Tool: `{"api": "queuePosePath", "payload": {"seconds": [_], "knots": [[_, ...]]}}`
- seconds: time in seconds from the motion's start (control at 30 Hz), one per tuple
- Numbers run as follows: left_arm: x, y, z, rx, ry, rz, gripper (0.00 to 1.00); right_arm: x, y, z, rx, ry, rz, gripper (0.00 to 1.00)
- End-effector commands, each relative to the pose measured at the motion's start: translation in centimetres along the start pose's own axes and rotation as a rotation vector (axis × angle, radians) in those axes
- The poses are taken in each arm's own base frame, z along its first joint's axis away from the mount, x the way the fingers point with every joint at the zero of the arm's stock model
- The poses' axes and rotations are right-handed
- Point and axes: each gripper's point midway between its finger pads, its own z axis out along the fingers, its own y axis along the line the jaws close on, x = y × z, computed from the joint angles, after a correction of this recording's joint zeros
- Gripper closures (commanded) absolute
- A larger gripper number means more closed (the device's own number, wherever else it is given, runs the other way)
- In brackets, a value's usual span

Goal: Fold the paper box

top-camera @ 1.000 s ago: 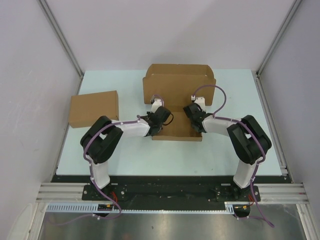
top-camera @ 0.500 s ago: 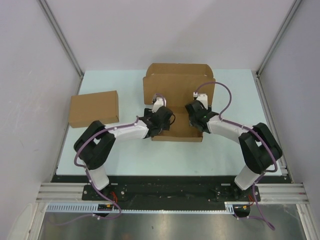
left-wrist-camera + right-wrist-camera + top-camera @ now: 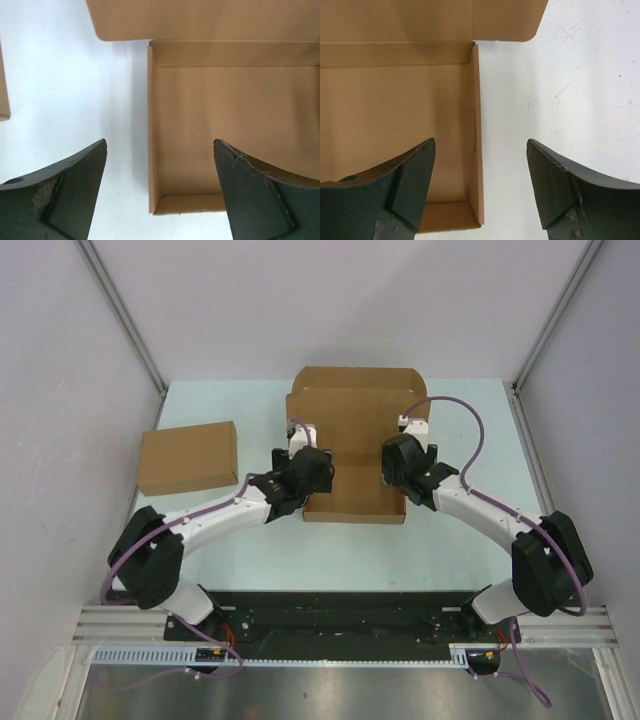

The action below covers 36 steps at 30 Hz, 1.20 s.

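Presently on the Table: One Paper Box, Part-Folded, and One Closed

Item 1. Paper box (image 3: 355,455), brown cardboard, a shallow tray with its side walls up. It lies on the middle of the pale table (image 3: 250,540) towards the far edge. Its lid flap (image 3: 357,400) rises at the far side.

Item 2. Left gripper (image 3: 160,142), above the tray's left wall. Fingers (image 3: 75,190) spread wide, holding nothing. The wall runs between them, clear of both.

Item 3. Right gripper (image 3: 481,142), above the tray's right wall. Fingers (image 3: 570,195) likewise parted and holding nothing. One is over the tray floor, the other over bare table.

Item 4. Plain cardboard box (image 3: 188,457), closed, near the left edge of the table, well apart from the tray.
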Motion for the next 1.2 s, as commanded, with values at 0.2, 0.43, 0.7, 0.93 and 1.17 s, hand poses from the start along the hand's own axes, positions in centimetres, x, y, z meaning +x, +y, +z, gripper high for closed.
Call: {"api": "queuePosePath", "payload": {"seconds": [0.2,0.43,0.7,0.93,1.17], "knots": [[-2.8,3.9,-5.1,0.013,-0.133,-0.131,0.06,-7.5,-2.3,-6.2,-0.098,-0.209,0.122,0.21],[-5.6,5.5,-5.8,0.091,-0.225,-0.266,0.05,-13.2,-5.5,-5.6,-0.239,-0.495,0.344,0.2],[-5.3,5.3,-5.9,0.105,-0.2,-0.261,0.06,-17.3,-7.3,-2.9,-0.535,-0.683,0.267,0.19],[-5.7,6.0,-6.3,0.111,-0.215,-0.256,0.05,-16.7,-7.8,1.6,-0.727,-0.615,0.356,0.23],[-6.1,6.3,-6.2,0.114,-0.22,-0.263,0.05,-17.5,-6.8,0.9,-0.814,-0.655,0.305,0.23]]}}
